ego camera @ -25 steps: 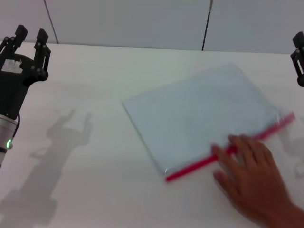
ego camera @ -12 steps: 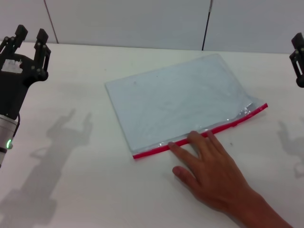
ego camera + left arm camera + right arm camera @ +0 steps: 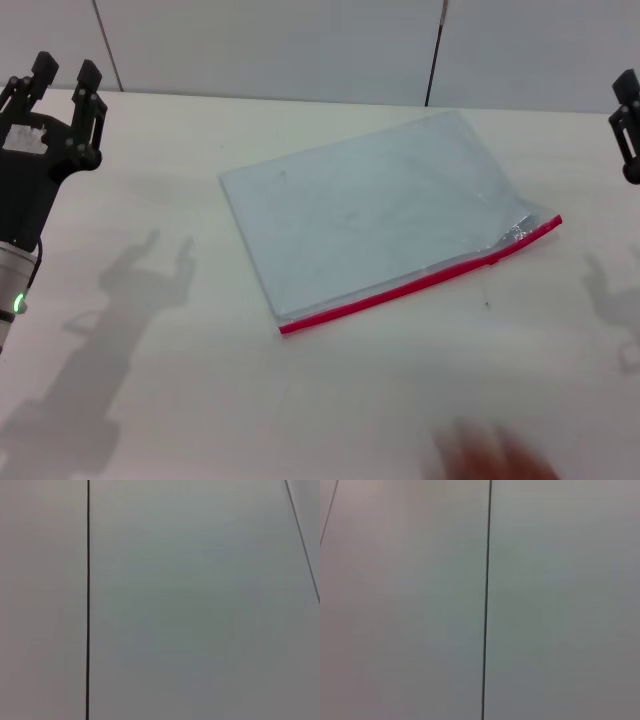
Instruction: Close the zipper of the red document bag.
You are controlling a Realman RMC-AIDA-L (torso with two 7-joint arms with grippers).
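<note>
Our left gripper [image 3: 62, 75] hangs raised at the far left of the counter [image 3: 180, 400], its two black fingers [image 3: 88, 78] standing apart with nothing between them. Its dark body runs down toward the near left edge of the head view, and it casts a soft shadow on the white surface beside it.

Our right gripper [image 3: 628, 125] shows only as a sliver of black at the far right edge (too little of it is in view to tell whether its fingers are spread or closed). It too is lifted, well apart from the work.

Between the two, nearer the right side, the red document bag [image 3: 370, 215] lies flat on the counter, turned at an angle so that its long edges slope upward to the right. We are touching it nowhere. The zipper [image 3: 400, 292] runs as a thin red strip along the long edge nearest us, from the near-left corner up to the right corner. Near that right end the plastic is wrinkled and lifts a little off the strip; we cannot make out the slider.

A blurred human hand [image 3: 495, 455] sits at the bottom edge, clear of the bag.

Both wrist views show only pale wall panels [image 3: 200, 605] with a dark seam.
</note>
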